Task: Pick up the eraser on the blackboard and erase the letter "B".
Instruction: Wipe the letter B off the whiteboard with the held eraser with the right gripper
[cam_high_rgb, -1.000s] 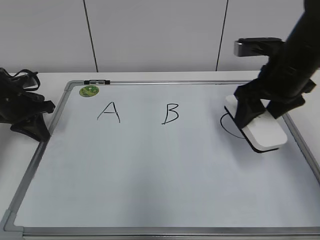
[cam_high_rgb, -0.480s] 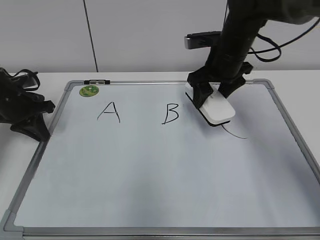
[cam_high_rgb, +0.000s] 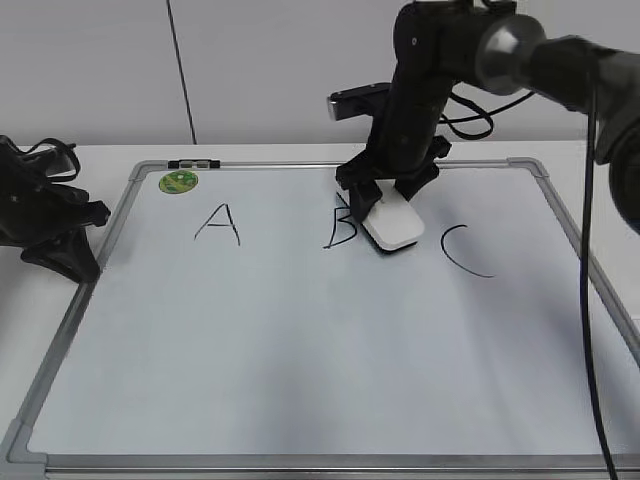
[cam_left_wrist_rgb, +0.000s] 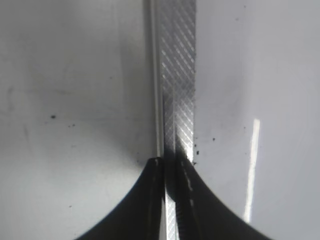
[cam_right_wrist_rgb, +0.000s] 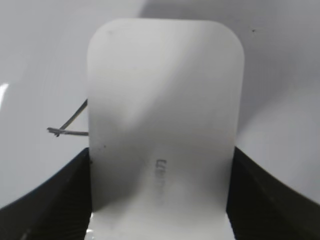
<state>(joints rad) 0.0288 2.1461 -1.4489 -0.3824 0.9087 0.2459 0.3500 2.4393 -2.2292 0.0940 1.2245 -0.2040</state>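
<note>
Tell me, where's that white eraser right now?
In the exterior view the eraser sits clamped in the right gripper on the blackboard, at the right edge of the letter "B", left of the "C".

Right part of the letter "B" (cam_high_rgb: 338, 228) hidden behind the eraser (cam_high_rgb: 394, 224). Eraser's near end cut off by the right wrist view's lower edge; its grey print illegible.

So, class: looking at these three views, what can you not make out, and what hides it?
- Right side of the letter "B", exterior view: behind the eraser and right gripper.
- Grey print on the eraser, right wrist view: too blurred to read.
- Left gripper, left wrist view: mostly cut off by the bottom edge.
</note>
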